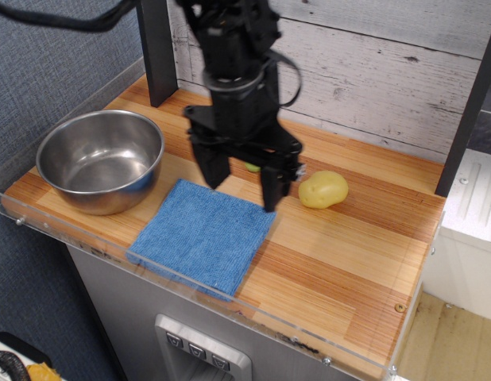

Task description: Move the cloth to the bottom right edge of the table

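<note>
Two spread fingers of the gripper (241, 187) hang empty above the cloth's (203, 234) far edge; the cloth lies flat at the worktop's (341, 262) front rim, beside the bowl (100, 161).

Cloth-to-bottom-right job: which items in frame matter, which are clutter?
Job:
flat blue microfibre cloth
wood-plank table
black gripper, fingers open above the cloth's far edge

Clutter:
round steel bowl
yellow potato-shaped object
small green object, mostly hidden
</note>
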Motion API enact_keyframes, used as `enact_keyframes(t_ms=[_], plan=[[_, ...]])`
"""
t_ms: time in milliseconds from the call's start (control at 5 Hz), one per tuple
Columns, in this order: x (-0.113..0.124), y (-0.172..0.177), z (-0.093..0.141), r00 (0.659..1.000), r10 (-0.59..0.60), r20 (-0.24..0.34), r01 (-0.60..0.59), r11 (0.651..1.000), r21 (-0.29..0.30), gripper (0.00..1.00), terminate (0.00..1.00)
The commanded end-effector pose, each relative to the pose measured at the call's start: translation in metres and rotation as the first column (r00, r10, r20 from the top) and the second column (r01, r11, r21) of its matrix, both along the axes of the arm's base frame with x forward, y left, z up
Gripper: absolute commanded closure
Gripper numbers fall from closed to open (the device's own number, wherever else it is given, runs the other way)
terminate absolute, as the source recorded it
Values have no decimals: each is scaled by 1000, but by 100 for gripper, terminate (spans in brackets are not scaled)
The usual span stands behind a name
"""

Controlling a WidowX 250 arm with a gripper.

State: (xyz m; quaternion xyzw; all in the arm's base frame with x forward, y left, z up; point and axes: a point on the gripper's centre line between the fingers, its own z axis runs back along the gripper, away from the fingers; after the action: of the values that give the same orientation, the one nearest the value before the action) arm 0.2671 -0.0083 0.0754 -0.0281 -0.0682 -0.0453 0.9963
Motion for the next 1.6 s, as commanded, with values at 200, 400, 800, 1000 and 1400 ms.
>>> enact_keyframes(t_ms=[200, 400, 800, 1000, 1400], plan=[[-10, 10, 5, 1000, 5, 18, -6, 998, 63, 0, 0], [-9, 10, -2, 1000, -9, 6, 8, 994, 109, 0, 0], [-9, 35, -25, 1000, 5, -29, -1, 992, 124, 0, 0], [-10, 48, -35, 1000, -5, -16, 6, 998, 67, 0, 0], [-15, 51, -42, 1000, -19, 0, 19, 999, 44, 0, 0]])
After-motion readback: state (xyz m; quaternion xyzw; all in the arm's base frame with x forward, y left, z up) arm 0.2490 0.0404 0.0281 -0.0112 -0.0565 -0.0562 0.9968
